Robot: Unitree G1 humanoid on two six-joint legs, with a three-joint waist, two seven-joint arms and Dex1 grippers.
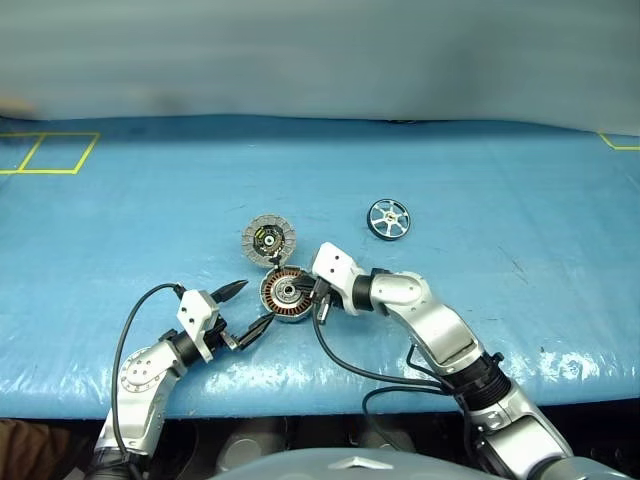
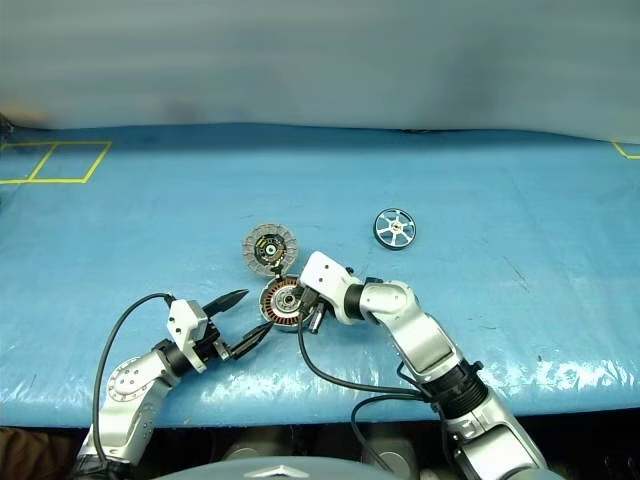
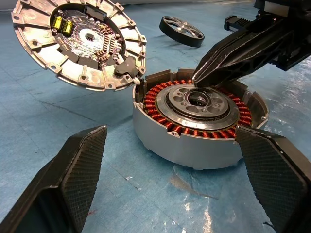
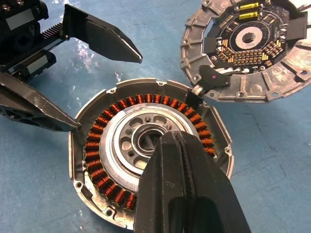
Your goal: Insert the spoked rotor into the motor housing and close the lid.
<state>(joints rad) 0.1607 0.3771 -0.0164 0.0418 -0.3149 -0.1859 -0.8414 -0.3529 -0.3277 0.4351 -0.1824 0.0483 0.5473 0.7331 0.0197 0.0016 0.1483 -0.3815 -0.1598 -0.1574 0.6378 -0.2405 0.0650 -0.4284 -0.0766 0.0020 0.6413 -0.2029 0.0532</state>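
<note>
Right gripper (image 4: 187,145), fingers pressed together and holding nothing, rests its closed tip over the silver centre of the motor housing (image 1: 285,297). The housing sits open on the blue table cover (image 1: 480,200), copper windings exposed around the hub. The lid (image 1: 269,240) is swung fully back on its hinge, lying just beside the housing on the far side, inner face up. The spoked rotor (image 1: 389,219) lies flat on the cover, well apart from the housing and beyond the right forearm; it has not been inserted.

Left gripper (image 1: 243,310), fingers spread wide, flanks the near-left wall of the housing, one fingertip (image 4: 127,54) above the rim line and the other close against the rim; whether it touches cannot be told.

Risks, as judged: the closed tip pressing on the hub could skid the housing across the smooth cover or tip it on the hinge side; scraping the windings is possible if the tip slides outward. If the left fingers close off-centre they may push the housing rather than steady it. The open lid could flop shut if the housing is jolted.

Pose: right forearm reaches in from the right, wrist bent left and angled downward; left arm low, roughly level, pointing toward the housing.
</note>
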